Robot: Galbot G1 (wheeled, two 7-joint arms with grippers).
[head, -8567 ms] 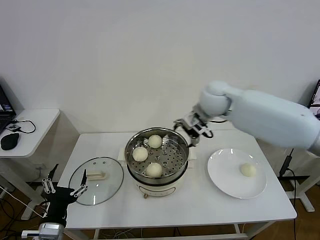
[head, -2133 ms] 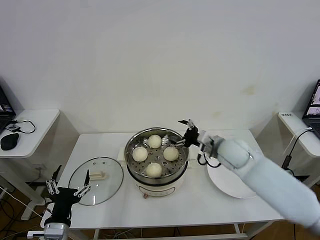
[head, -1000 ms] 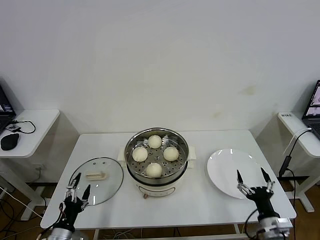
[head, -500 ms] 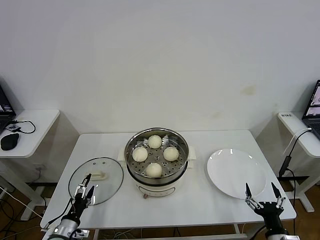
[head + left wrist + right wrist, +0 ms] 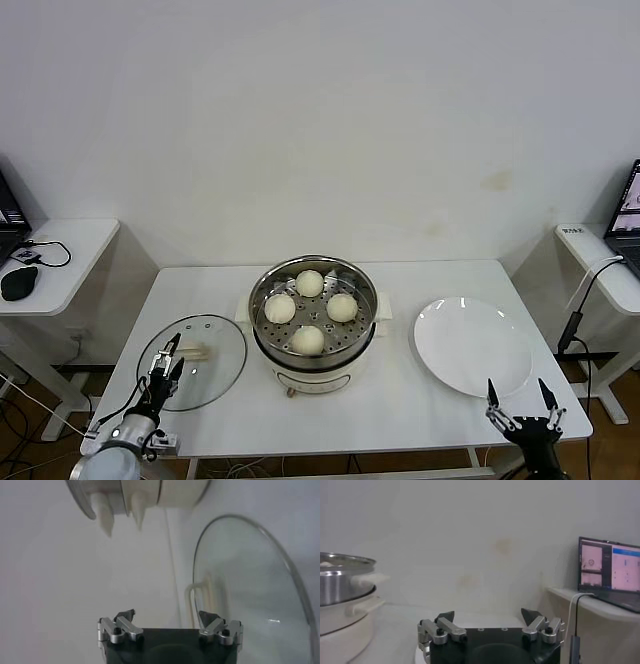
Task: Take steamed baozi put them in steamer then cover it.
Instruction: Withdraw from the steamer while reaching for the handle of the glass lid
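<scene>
Four smooth cream-white baozi are seen inside the shiny steamer (mid-desk). The glass cover lies flat beside it, under the wide-spread left pincer. The right pincer is wide, empty.

Clear gap btw steamer & plate

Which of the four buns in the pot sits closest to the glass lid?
The left bun in the pot. It lies on the side facing the glass lid; the other three sit farther right.
</scene>
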